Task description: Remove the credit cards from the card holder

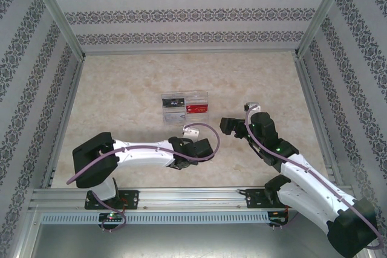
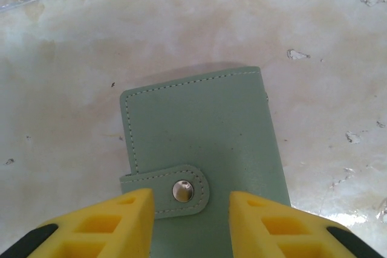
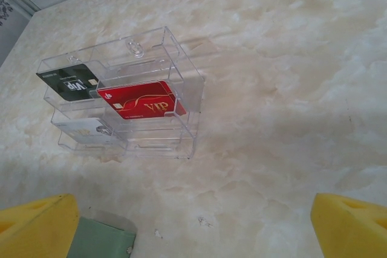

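Here you have one closed grey-green folding card holder point(image 2: 199, 137) under your parted left hand point(image 2: 190, 200), right hand point(image 3: 195, 209) wide apart, and three plastic cards point(image 3: 142, 99) in one clear plastic tray point(image 3: 181, 58).

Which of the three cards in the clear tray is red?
The rightmost card. The dark card sits left of it, and the pale card lies nearer the camera.

A clear tray point(image 1: 186, 96) sits near the middle of the marbled table point(image 1: 121, 101).
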